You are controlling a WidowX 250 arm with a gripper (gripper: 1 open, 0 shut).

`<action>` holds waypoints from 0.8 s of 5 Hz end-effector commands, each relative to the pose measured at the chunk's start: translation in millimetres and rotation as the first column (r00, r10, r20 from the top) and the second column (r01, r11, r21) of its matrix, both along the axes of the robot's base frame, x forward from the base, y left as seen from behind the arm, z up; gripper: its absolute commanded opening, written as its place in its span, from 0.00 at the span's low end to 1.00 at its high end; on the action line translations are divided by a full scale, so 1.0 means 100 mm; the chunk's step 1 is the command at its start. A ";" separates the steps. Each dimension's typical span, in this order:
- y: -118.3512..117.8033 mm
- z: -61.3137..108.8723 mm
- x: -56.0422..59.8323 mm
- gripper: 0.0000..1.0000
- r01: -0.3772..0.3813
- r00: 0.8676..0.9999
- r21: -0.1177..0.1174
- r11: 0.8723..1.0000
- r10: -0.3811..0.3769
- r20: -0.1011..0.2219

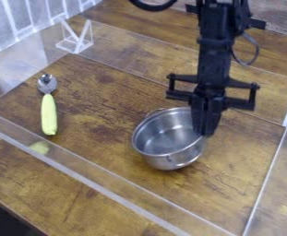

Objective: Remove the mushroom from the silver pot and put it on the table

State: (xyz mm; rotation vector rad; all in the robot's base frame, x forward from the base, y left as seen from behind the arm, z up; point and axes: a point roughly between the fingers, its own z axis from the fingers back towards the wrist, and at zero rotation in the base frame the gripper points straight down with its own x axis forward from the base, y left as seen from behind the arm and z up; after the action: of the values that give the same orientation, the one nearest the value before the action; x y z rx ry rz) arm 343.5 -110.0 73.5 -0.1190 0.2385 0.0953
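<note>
The pincer [204, 124] is pointing steeply down with its dark fingers pressed together, pinching the rim of the pot [168, 140] on the pot's far right side. Just above the fingers a black crossbar [213, 88] is sticking out level to both sides, and above that the black arm [215, 41] is rising almost straight to the top edge of the view. The pot is sitting low on the surface [109, 92], right of centre, with its mouth facing up and slightly toward the camera; its near left side is touching the wood, though whether the whole base is lying flat is hard to tell. Its inside is showing bare shiny steel reflecting the light. The surface is dark brown planking, worn and scuffed. Well apart from the pot, at the left, a spoon [47, 103] is lying flat with its yellow handle pointing toward the camera and its metal bowl pointing away. A clear panel [96, 180] is running along the near edge, cutting diagonally across the lower left, and a pale greenish glint is showing in it below the spoon's handle. At the far left a small clear stand [74, 39] is sitting on the surface, and a white railing [10, 23] is standing behind it
</note>
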 end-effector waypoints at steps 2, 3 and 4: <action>-0.15 -0.20 0.03 0.00 0.169 0.984 -0.018 0.985 -0.167 0.063; -0.19 -0.36 0.11 0.00 0.182 0.981 -0.023 0.983 -0.180 0.071; -0.21 -0.14 0.14 0.00 0.136 0.986 -0.023 0.990 -0.133 0.103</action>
State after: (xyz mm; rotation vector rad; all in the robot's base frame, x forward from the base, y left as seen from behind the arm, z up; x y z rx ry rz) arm 355.0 -126.7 43.1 -0.1281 0.2006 -0.0284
